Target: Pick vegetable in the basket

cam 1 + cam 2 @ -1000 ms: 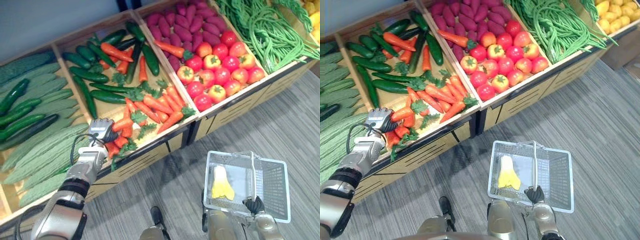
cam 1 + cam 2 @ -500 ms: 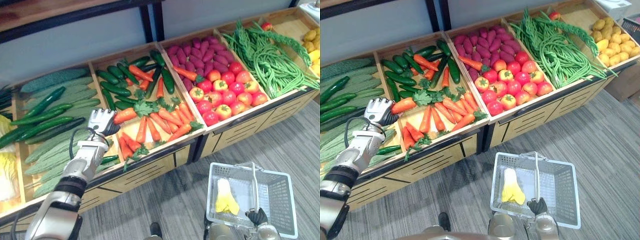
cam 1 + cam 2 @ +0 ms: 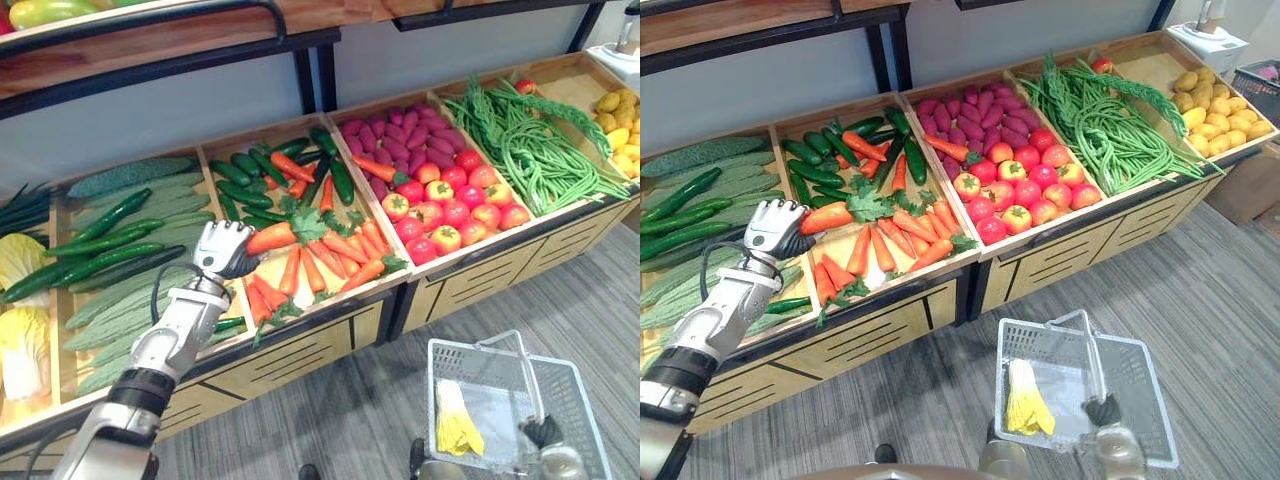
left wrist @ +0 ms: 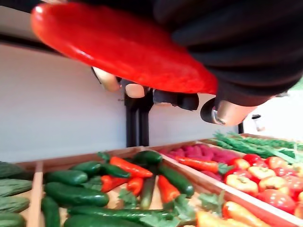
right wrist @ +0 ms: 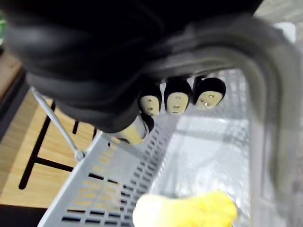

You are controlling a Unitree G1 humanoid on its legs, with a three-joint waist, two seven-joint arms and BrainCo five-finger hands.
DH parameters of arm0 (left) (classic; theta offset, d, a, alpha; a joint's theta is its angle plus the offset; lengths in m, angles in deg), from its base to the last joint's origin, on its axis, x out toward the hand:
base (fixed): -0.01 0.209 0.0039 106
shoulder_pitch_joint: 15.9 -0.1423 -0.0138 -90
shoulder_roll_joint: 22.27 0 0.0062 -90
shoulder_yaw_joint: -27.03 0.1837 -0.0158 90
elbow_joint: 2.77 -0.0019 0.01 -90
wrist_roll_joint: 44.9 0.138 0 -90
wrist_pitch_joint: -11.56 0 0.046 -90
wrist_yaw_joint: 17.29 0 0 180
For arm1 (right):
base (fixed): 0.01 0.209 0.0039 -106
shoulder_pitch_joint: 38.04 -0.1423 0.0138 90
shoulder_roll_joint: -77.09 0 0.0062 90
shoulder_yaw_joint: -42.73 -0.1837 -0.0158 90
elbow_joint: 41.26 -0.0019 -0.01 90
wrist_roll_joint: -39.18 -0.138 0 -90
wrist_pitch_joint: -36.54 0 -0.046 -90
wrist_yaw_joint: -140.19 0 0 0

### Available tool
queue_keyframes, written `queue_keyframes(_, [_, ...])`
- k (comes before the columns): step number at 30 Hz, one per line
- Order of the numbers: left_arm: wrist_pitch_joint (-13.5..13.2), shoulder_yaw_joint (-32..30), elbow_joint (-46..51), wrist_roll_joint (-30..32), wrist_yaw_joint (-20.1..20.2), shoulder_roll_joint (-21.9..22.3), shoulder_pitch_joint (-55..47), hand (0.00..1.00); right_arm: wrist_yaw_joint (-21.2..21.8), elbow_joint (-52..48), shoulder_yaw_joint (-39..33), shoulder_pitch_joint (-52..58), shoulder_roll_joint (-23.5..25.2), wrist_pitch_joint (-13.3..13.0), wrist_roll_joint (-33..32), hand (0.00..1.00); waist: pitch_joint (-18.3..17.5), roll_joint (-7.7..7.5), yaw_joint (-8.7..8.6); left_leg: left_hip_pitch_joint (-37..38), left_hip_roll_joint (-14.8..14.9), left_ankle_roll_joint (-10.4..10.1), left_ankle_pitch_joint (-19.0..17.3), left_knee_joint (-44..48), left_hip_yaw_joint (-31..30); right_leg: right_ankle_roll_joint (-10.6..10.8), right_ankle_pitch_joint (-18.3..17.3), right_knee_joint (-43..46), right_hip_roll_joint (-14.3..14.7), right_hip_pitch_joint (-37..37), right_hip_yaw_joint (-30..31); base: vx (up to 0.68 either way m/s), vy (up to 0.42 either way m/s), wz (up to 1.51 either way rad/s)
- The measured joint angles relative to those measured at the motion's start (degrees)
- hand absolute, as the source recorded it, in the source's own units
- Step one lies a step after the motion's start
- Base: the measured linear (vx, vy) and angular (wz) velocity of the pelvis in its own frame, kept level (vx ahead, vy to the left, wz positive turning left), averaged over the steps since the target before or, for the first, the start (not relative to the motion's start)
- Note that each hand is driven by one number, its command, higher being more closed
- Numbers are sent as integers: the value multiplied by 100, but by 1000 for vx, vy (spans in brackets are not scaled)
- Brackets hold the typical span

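Left eye view: the left robot hand [image 3: 224, 250] is curled round an orange carrot [image 3: 272, 237], held above the wooden crate [image 3: 300, 346] of carrots and cucumbers. The right robot hand [image 3: 545, 432] clasps the handle [image 3: 525, 365] of the grey basket [image 3: 470, 343]; a yellow vegetable [image 3: 455, 420] lies inside, near that hand.

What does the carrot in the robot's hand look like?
The carrot is orange-red, smooth and shiny, like plastic. The left hand has its fingers curled round one end, and the rest sticks out sideways, nearly level. It hangs above the wooden crate of carrots and cucumbers and seems to touch nothing but the hand. Green leaves sit near its far end; I cannot tell if they are its own.
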Motion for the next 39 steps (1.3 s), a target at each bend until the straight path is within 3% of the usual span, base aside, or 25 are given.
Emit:
queue_keyframes(11, [-556, 206, 989, -502, 342, 86, -440, 100, 451, -1203, 921, -502, -1358, -93, 60, 100, -17, -1, -36, 359, -4, -72, -118, -36, 1087, 90, 466, -432, 256, -76, 1113, -38, -2, -54])
queue_keyframes(22, [-918, 1492, 1452, -968, 628, 339, -429, 100, 736, -2403, 2080, -732, -1945, -191, 66, 100, -97, -15, -165, 849, 24, -228, -358, -35, 2217, 121, 671, -533, 491, -105, 2015, -13, -5, -47])
queue_keyframes(27, [-1053, 2144, 1714, -1127, 808, 391, -391, 100, 774, -3303, 2642, -749, -2193, -397, 66, 100, -216, -15, -159, 1029, 53, -322, -445, -26, 2759, 120, 683, -532, 606, -130, 2302, -10, 5, -33])
queue_keyframes(30, [-1151, 2493, 1872, -1343, 907, 439, -328, 100, 854, -3761, 2988, -888, -2323, -628, 66, 100, -266, -29, -154, 1134, 94, -369, -497, 104, 3042, 128, 705, -486, 693, -132, 2490, 12, 25, -35])
queue_keyframes(31, [-1182, 2613, 2023, -1346, 969, 453, -289, 100, 857, -3935, 3103, -973, -2433, -762, 65, 100, -274, -47, -138, 1089, 186, -400, -675, 424, 3167, 129, 706, -479, 701, -133, 2577, 9, 22, -31])
queue_keyframes(39, [-1246, 3131, 2287, -1359, 1087, 540, -61, 100, 968, -4722, 3354, -1095, -3002, -1005, -52, 100, -283, -32, -155, 1089, 390, -484, -1058, 1021, 3690, 132, 703, -386, 837, -220, 2951, -29, -7, -26])
